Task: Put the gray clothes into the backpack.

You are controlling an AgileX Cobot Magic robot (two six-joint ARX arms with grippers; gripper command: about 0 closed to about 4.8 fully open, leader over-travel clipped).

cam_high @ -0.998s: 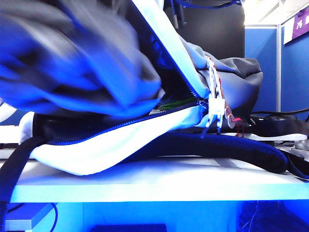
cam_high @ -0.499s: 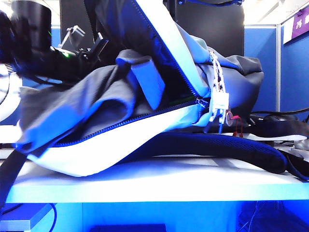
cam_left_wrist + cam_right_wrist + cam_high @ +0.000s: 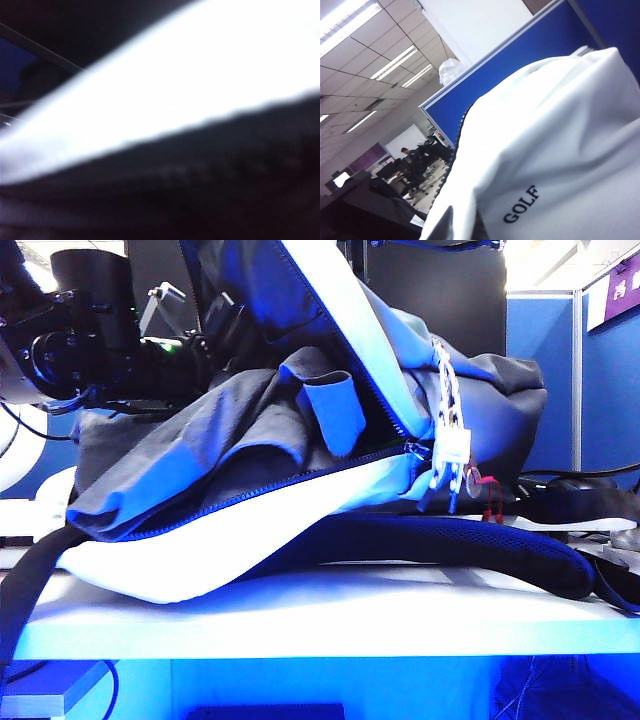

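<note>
At the left of the exterior view, the left gripper [image 3: 215,335] is at the mouth of the backpack [image 3: 200,560], just above the gray clothes [image 3: 200,440]. Its fingers are hidden between the cloth and the raised flap, so I cannot tell from the pictures if they are spread or pinching; the left wrist view shows only a blurred white band and dark fabric.

The clothes lie half inside the open backpack, with one part hanging over the lower zipper edge at the left.

The right gripper shows only as blurred fingertips at the bottom of the right wrist view; its jaws are pressed together, and it seems to hold the white flap [image 3: 560,150] up, because the lower right of that view is filled with this flap.

To do this step well, I think the left arm should push the hanging part deeper inside, past the zipper, while the flap is kept high, and it should not drag cloth out when it leaves.
</note>
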